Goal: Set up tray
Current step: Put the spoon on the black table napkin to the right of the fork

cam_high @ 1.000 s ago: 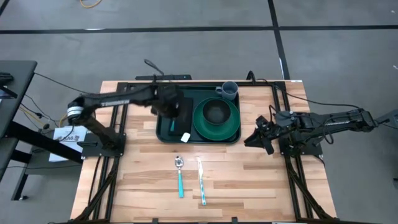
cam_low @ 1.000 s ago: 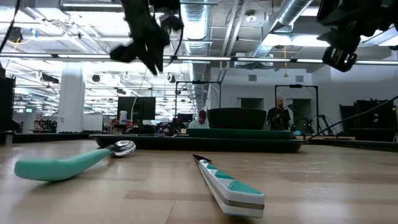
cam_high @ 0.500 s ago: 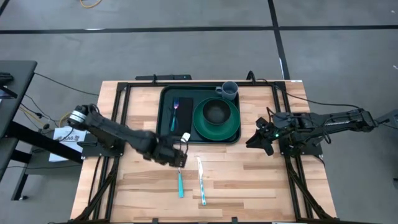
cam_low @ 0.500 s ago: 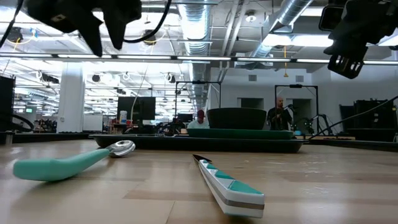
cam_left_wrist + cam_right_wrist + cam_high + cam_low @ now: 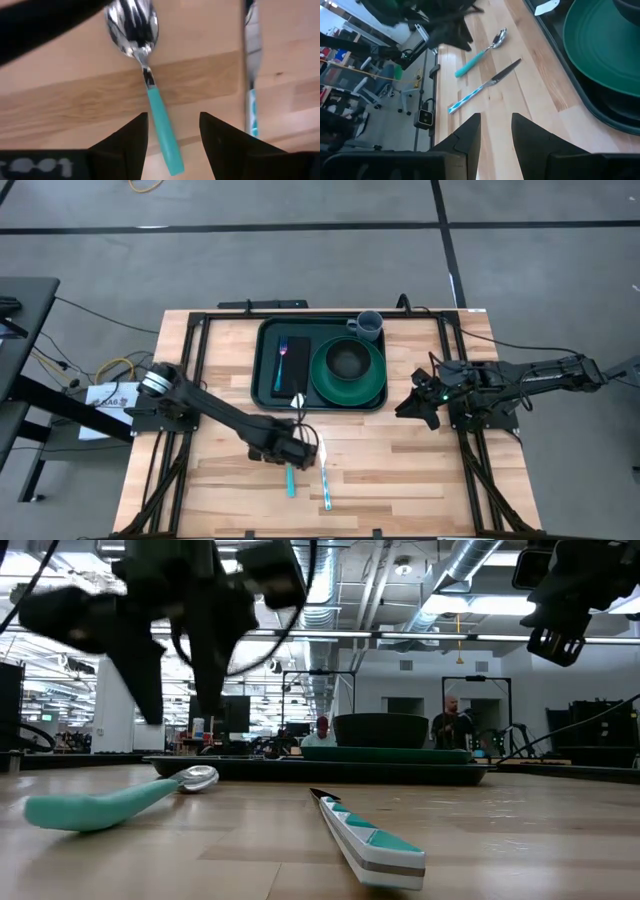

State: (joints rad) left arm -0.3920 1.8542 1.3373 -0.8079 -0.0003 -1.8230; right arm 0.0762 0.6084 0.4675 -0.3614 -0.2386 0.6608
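High view: the large, stiff dark green plastic tray (image 5: 268, 370), judged light, is best gripped at its raised rim, while the left gripper (image 5: 291, 450), fingers parted and empty, is held over the teal-handled metal spoon (image 5: 290, 473).

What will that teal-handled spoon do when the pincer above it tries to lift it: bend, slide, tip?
The spoon will probably stay stiff: its bowl looks like polished metal. It lies flat on smooth wood, so it may skid if nudged. The left pincer is open astride the handle; gripped there, off-centre, the bowl end might droop. The handle looks plastic, likely light.
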